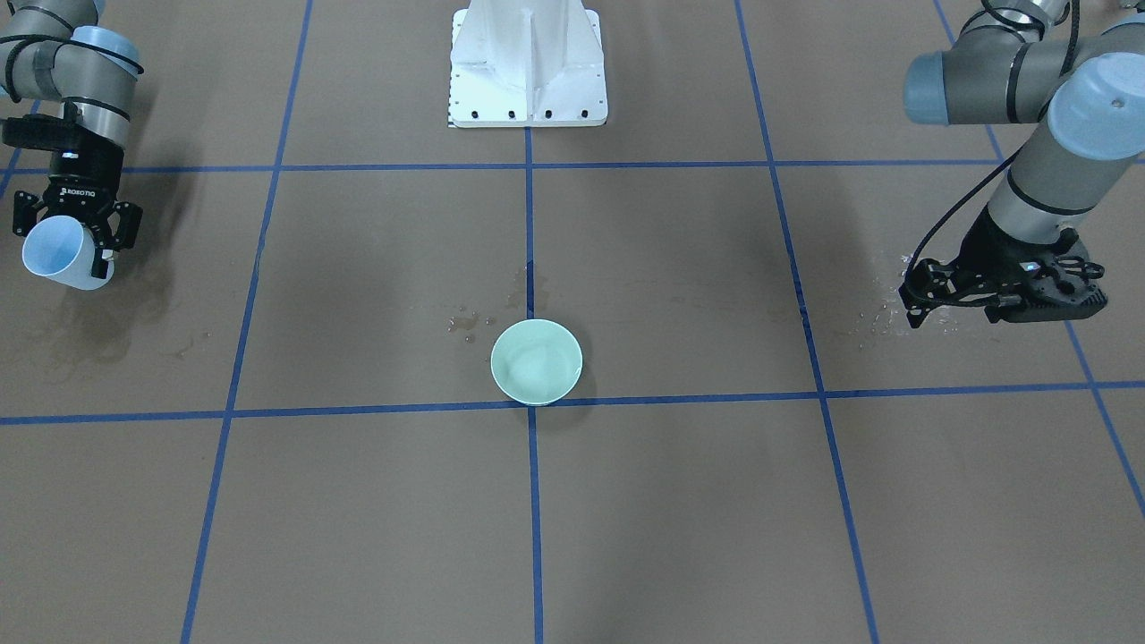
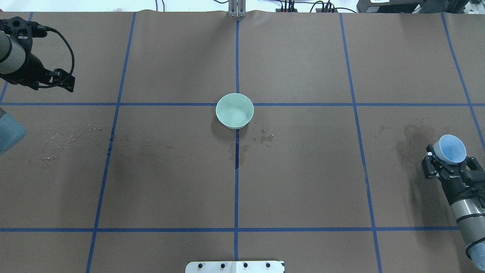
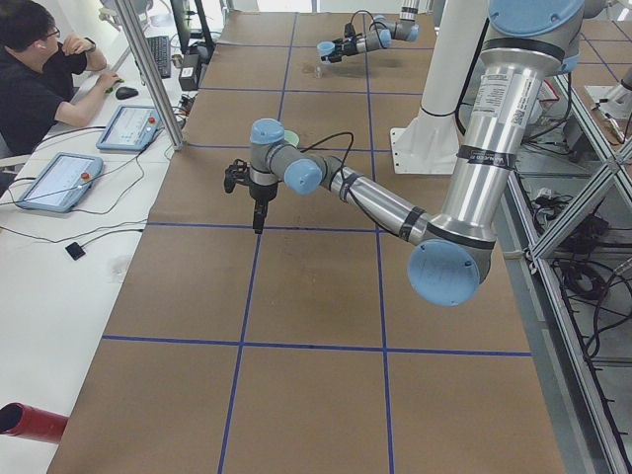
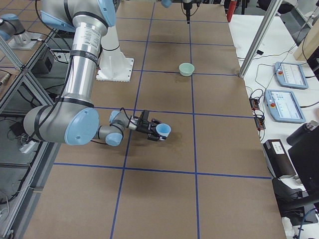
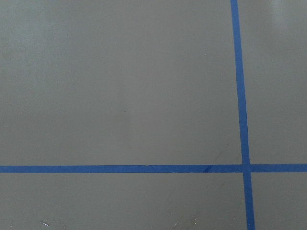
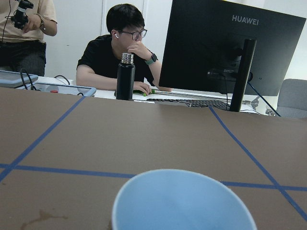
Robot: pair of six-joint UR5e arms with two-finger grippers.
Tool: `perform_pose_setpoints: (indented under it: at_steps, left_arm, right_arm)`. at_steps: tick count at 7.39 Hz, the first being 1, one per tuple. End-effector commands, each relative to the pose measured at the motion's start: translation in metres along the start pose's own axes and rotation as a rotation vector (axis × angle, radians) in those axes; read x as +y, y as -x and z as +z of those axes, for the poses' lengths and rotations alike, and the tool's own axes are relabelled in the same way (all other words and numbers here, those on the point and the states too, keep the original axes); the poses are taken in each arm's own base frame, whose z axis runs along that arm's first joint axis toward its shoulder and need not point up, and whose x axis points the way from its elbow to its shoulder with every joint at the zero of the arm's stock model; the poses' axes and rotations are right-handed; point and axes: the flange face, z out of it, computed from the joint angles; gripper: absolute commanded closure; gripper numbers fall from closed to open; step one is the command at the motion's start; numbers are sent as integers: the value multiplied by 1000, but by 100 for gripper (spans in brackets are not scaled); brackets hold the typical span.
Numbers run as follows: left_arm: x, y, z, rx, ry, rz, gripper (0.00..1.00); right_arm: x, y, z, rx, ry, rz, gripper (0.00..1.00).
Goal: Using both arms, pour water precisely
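Well apart from centred bowl (image 2: 234,111), right hand (image 2: 449,158) grips tilted cup (image 2: 449,149).

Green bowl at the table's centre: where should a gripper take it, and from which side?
Probably the rim of the green bowl, coming straight down from above, one finger inside the wall and one outside. It stands upright with its mouth open upward, and its low, curved wall offers little hold to a sideways grasp.

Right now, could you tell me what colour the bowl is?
The bowl is pale mint green, clearest in the overhead view.
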Motion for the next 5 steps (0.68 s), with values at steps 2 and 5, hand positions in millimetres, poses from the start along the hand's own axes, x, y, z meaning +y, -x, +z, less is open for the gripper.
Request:
perform_pose_setpoints:
  at_steps: [2, 5]
  left_arm:
    - [0, -1, -1, 1, -1, 1, 0]
    - [1, -2, 2, 0, 4, 3, 0]
  right_arm:
    - [4, -6, 2, 6, -7, -13, 24]
    - [6, -8, 2, 7, -12, -12, 7]
